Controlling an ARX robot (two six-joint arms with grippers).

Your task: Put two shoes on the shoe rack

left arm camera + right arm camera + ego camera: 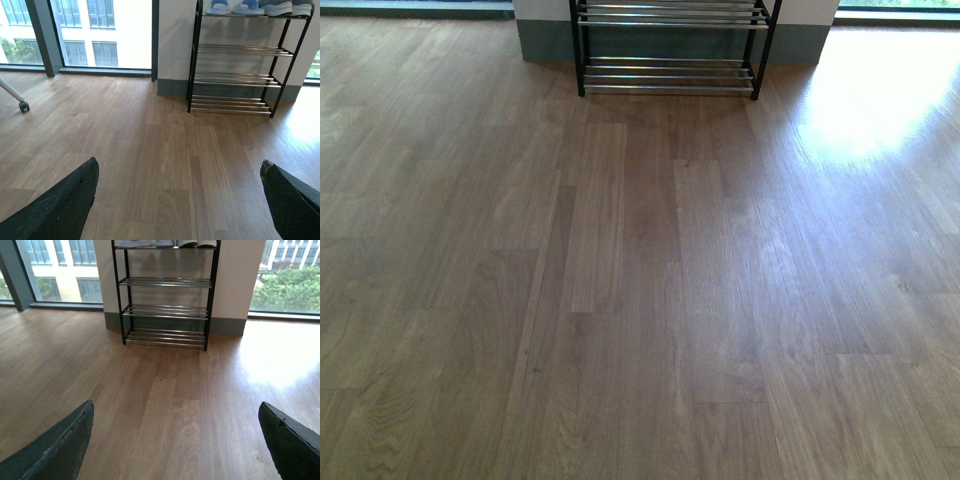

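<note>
Left gripper (177, 200) released | right gripper (175, 440) released; shoes (257, 7) top of shoe rack (235, 80)

A wooden plank floor (640, 300) is carrying the shoe rack (235, 75), which is standing against the wall; 4 shoes (260, 7) are sitting on its top tier.

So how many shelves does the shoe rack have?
4, stacked in the shoe rack: the top one holds footwear, cut off by the picture edge; three bare ones lie below, the lowest near the floor.
</note>
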